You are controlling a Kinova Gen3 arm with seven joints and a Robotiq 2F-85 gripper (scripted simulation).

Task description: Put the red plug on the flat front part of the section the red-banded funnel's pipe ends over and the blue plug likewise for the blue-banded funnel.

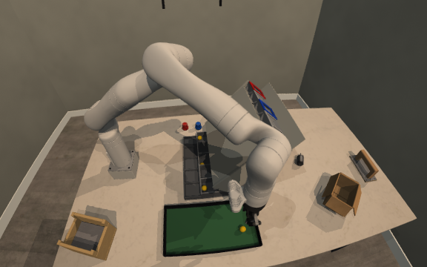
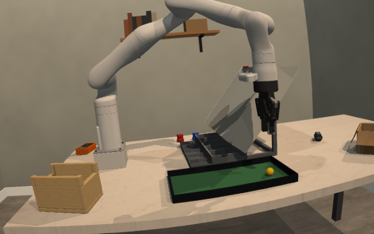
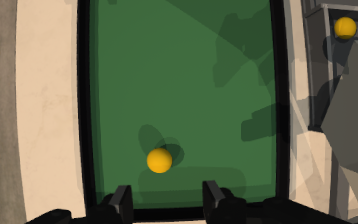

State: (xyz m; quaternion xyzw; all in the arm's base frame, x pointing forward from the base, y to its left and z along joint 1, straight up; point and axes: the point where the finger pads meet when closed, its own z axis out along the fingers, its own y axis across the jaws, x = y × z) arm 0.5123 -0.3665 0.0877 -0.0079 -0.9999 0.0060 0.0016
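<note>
Behind the grey cover (image 2: 239, 110) you can't see any of the pipes, and from the top view the arm blocks only the near end of the funnel row, while the red-banded funnel (image 1: 256, 89) and the blue-banded funnel (image 1: 267, 109) peek out at the cover's upper edge. The wrist view cuts off everything but the fingertips, and the section tray shows there only as a sliver at the right edge.

The hand (image 2: 269, 125) hangs over the right end of the green marble tray (image 2: 174, 192), fingers pointing straight down, parted about halfway with nothing between them. One yellow marble (image 3: 159, 160) sits on the green felt just ahead of the fingertips, slightly toward the one on the left in that view, not touching either.

The dark section tray (image 1: 190, 193) has three more marbles in its back row: one at the far end (image 1: 199, 137), one around the middle (image 1: 202, 163) that's partly shaded and hard to make out, and one at the near end (image 1: 204, 188). Its flat front parts look bare.

The red plug (image 1: 184, 126) and blue plug (image 1: 198, 125) stand side by side on the tabletop (image 1: 302, 230) just past the far end of the section tray, well apart from the hand.

Room-wise, the hand is near the green tray's right wall, with the cover's support post (image 2: 274, 143) right behind it.
</note>
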